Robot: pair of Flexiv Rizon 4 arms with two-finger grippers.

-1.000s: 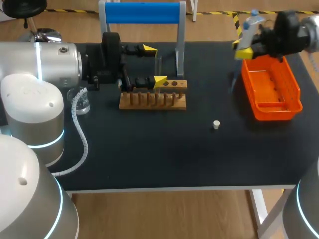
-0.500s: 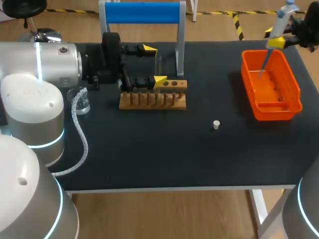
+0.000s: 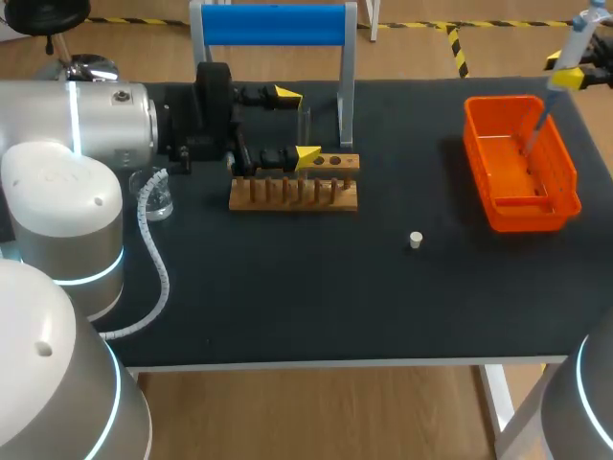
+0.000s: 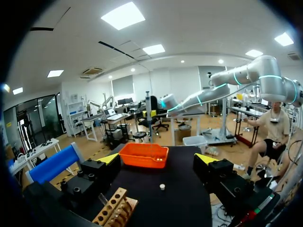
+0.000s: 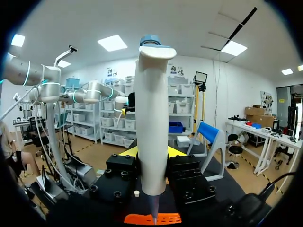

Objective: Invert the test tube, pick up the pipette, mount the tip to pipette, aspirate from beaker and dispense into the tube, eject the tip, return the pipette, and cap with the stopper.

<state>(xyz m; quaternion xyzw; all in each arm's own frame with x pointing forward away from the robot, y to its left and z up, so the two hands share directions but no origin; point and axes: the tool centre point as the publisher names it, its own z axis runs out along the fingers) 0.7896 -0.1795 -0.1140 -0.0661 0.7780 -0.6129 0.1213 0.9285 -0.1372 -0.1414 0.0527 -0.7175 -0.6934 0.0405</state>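
My right gripper [image 3: 578,73] is at the table's far right corner, shut on a white pipette [image 3: 574,40] with a blue top. The pipette stands nearly upright, and its thin tip hangs over the orange bin [image 3: 565,182]. In the right wrist view the pipette [image 5: 152,123] stands between the yellow fingertips [image 5: 128,151]. My left gripper [image 3: 297,123] is open beside the wooden tube rack [image 3: 294,192], with a clear test tube [image 3: 305,125] upright in the rack. A small white stopper [image 3: 416,240] lies on the black table. The beaker [image 3: 158,199] sits by my left arm.
A blue-topped stand [image 3: 273,24] rises behind the rack. In the left wrist view the orange bin [image 4: 143,155] and the stopper [image 4: 162,187] lie ahead of the open gripper [image 4: 158,161], with the rack [image 4: 116,208] just below it.
My right arm has carried the pipette to the right, from the bin's far-left corner to its far right side, and the pipette has turned more upright. The left arm is still.
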